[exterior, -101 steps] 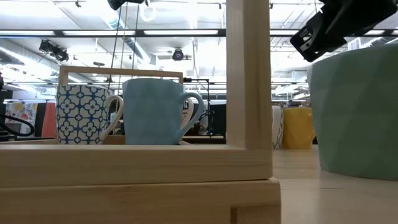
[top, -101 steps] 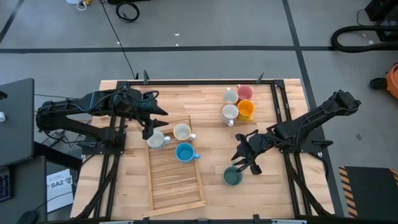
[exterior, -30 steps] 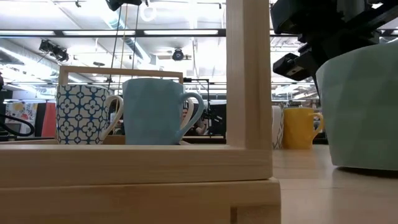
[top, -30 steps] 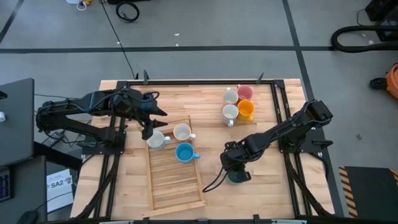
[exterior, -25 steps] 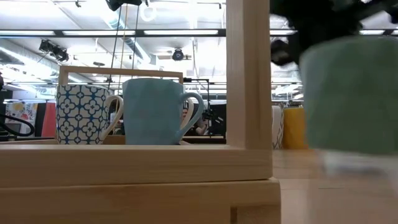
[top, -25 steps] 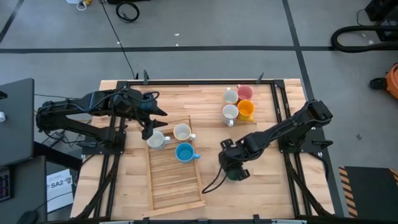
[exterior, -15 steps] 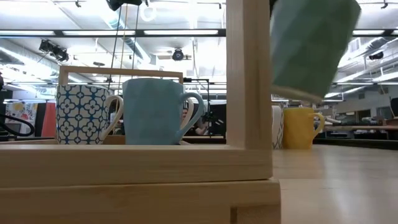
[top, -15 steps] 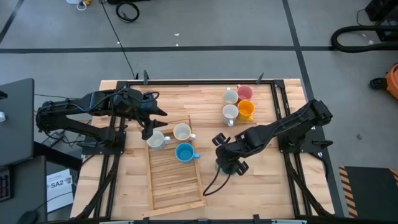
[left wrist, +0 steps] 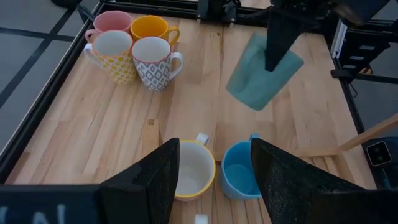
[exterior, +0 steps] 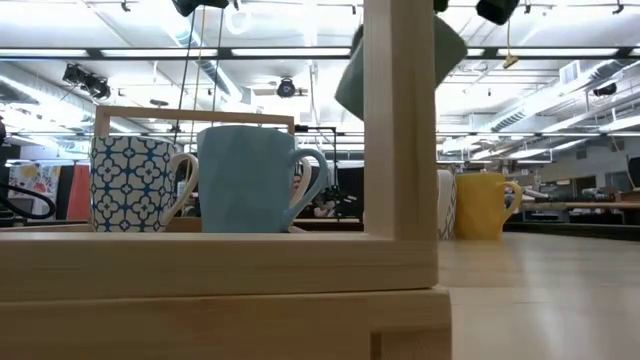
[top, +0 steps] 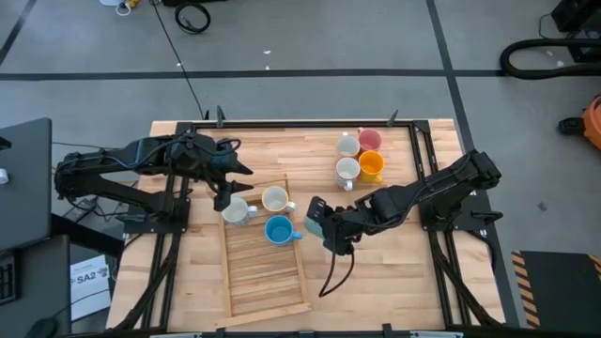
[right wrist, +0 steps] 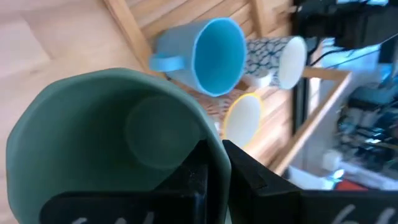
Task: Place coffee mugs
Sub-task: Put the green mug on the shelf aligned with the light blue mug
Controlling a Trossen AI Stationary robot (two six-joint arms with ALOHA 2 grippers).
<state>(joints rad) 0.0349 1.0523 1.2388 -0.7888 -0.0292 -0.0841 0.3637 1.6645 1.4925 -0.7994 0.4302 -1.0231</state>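
The right gripper (top: 324, 225) was clamped on the rim of the teal-green mug (left wrist: 263, 70), one finger inside the cup and one outside, and held it in the air above the table (top: 394, 272), just beside the right edge of the slatted wooden tray (top: 263, 272). The mug hung tilted: in the left wrist view its long axis ran on a slant, with the rim up at the gripper and the base down and away toward the tray side. In the right wrist view its open mouth (right wrist: 118, 149) faced the camera (the handle did not show in any view). In the low view the mug (exterior: 440, 50) showed high up, half hidden behind the tray's upright post.

Beyond it, three mugs stood upright at the far end of the tray: the bright blue mug (top: 278, 230), nearest the held one, with its handle toward the right; a cream mug (top: 274, 198) with a yellow rim; and a blue-patterned white mug (top: 235, 211).

Four more stood in a tight cluster near the table's far right part, well apart from the tray: a pink mug (top: 370, 140), an orange mug (top: 372, 165), and two patterned white mugs (top: 347, 145). That made eight in all.

The left gripper (top: 223, 197) waited over the tray's far left corner, its fingers (left wrist: 149, 180) apart, above the blue-patterned mug.
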